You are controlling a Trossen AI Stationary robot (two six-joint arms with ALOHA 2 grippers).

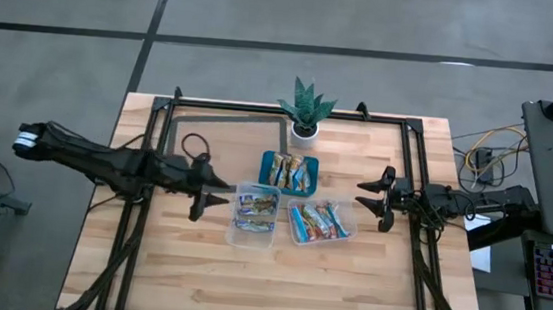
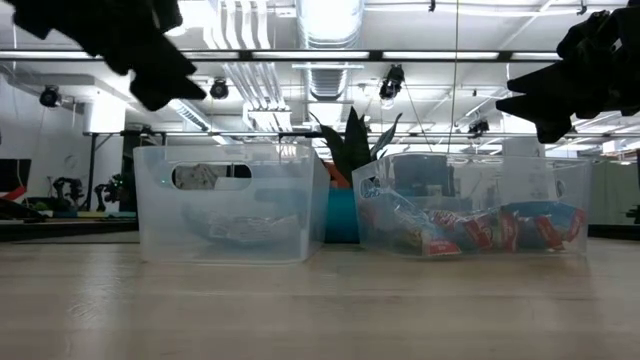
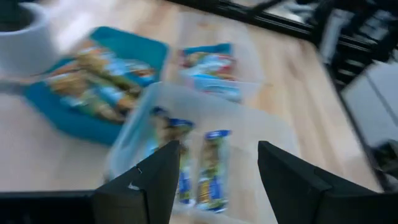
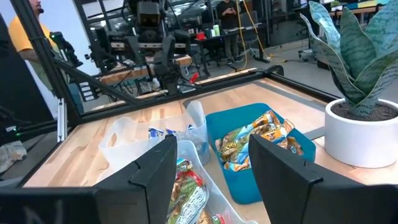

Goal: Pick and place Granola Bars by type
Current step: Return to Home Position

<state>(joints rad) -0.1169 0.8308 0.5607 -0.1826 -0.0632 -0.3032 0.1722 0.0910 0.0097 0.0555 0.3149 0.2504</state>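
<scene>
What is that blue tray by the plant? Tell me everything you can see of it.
The blue tray is a teal rectangular dish, plastic by its look, lying flat on the wooden table beside the white plant pot. It holds several granola bars in yellow-and-blue wrappers. Two clear tubs stand close by; whether they touch is unclear.

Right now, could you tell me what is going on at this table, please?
The robot is sorting granola bars by type. All the bars in view sit in the left clear tub, the right clear tub or the teal tray. The left claw hangs open and empty beside the left clear tub. The right claw hangs open and empty beside the right clear tub.
</scene>
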